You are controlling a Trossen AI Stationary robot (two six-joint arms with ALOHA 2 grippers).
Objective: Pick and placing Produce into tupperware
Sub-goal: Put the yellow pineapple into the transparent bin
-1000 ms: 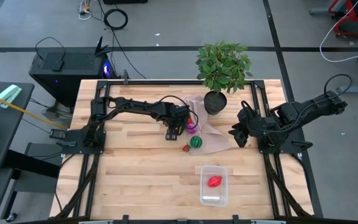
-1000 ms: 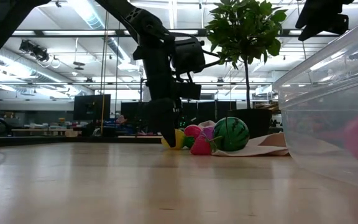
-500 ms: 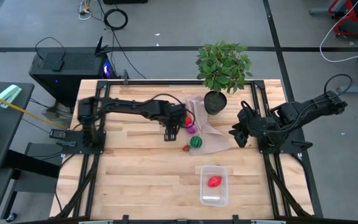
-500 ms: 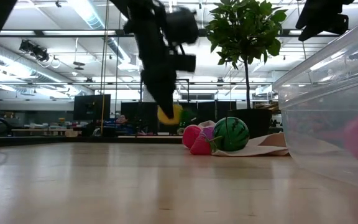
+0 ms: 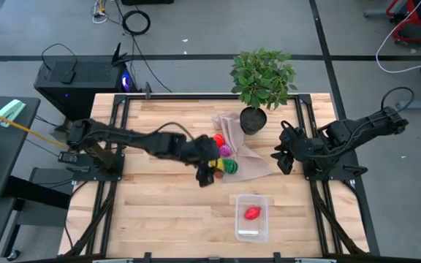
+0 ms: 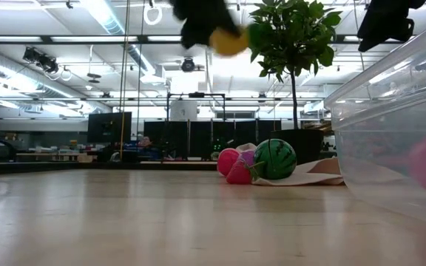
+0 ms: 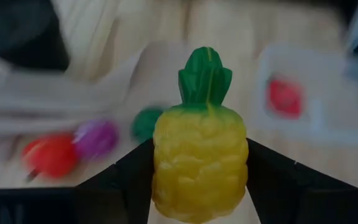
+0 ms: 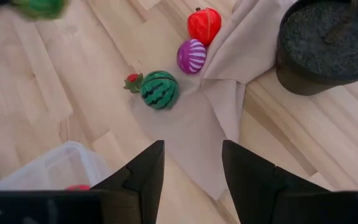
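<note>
The left gripper (image 7: 201, 186) gripped a yellow toy pineapple (image 7: 200, 160) between both fingers, leaf crown pointing away from them, lifted clear of the table. The tupperware (image 5: 252, 217) lay beyond the fingertips, one red piece inside. Judgement: centre over the tupperware before release. The right gripper (image 8: 191, 165) waited, fingers apart. The grip contact itself was hidden in the high view

Striped watermelon (image 8: 160, 89) and purple ball (image 8: 192, 56) (touching beige cloth (image 8: 229, 81))

Bare table (image 5: 159, 204) lies open beside tupperware (image 5: 252, 217); potted plant (image 5: 262, 80) crowds produce (image 5: 225, 157).
</note>
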